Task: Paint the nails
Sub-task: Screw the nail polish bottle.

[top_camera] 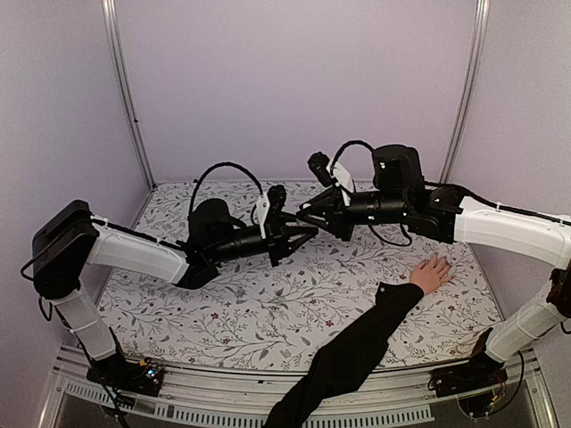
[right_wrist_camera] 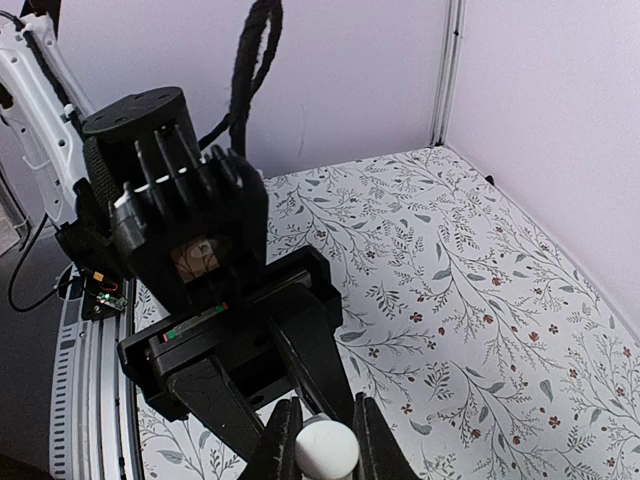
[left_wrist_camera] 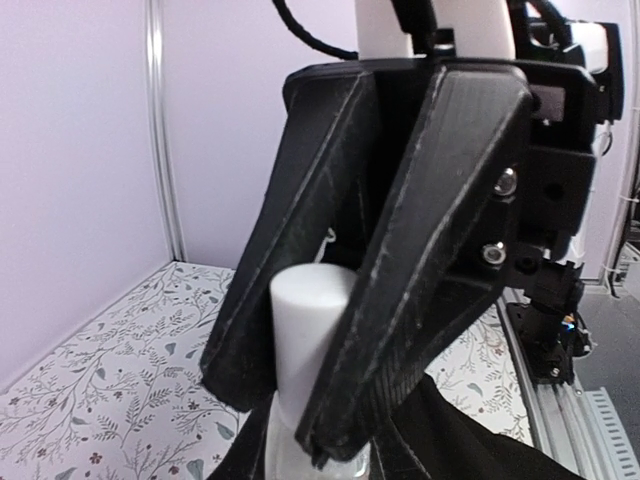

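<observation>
Above the middle of the table my two grippers meet tip to tip. My left gripper point(top_camera: 308, 234) point(left_wrist_camera: 330, 470) is shut on the small pale translucent bottle point(left_wrist_camera: 285, 445). My right gripper point(top_camera: 302, 214) point(right_wrist_camera: 325, 440) is shut on the bottle's white cap point(left_wrist_camera: 310, 330) point(right_wrist_camera: 326, 452), and its black fingers point(left_wrist_camera: 440, 260) come down on both sides of the cap. A light-skinned hand point(top_camera: 431, 275) in a long black sleeve point(top_camera: 357, 348) lies flat at the right, fingers spread, well apart from both grippers. Its nails point(top_camera: 442, 260) are too small to make out.
The floral tablecloth point(top_camera: 268, 303) covers the table between pale purple walls. Metal posts point(top_camera: 125, 89) stand at the back corners. The sleeved arm crosses the near right part of the table. The right arm's white link point(top_camera: 508, 227) reaches over the hand.
</observation>
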Available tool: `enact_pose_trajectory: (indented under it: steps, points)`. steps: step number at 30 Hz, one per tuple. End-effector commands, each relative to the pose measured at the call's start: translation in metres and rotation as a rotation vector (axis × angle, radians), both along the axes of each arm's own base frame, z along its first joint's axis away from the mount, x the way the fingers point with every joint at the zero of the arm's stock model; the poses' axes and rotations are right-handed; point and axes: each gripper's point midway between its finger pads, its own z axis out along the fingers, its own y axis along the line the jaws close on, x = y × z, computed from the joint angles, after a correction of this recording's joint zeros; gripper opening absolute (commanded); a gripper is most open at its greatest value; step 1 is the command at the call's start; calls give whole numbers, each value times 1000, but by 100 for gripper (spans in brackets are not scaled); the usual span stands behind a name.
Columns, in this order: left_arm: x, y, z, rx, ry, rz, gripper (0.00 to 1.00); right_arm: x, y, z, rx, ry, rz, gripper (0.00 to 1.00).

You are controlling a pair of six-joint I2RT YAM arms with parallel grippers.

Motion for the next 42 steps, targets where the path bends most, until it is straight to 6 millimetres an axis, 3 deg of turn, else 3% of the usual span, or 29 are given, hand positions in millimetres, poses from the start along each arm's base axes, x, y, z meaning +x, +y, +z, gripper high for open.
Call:
enact_pose_trajectory:
  steps: [1,14,24,27,35,38,42]
  points:
    - [32,10,20,-37,-34,184,0,17,9,4,33,24,-121,0]
    - [59,9,7,-39,-12,329,0,54,13,-8,100,92,-459,0]
    - [56,10,10,-37,-19,325,0,46,20,-13,120,124,-458,1]
    - [48,9,10,-29,-28,283,0,39,15,-3,130,79,-418,11]
    - [22,4,11,-28,-37,137,0,12,1,22,151,-5,-250,58]
    - [10,2,10,-26,-44,69,0,4,-8,25,162,-4,-181,67]
    - [-6,-1,12,-26,-58,-25,0,-18,-12,27,138,-21,-32,69]
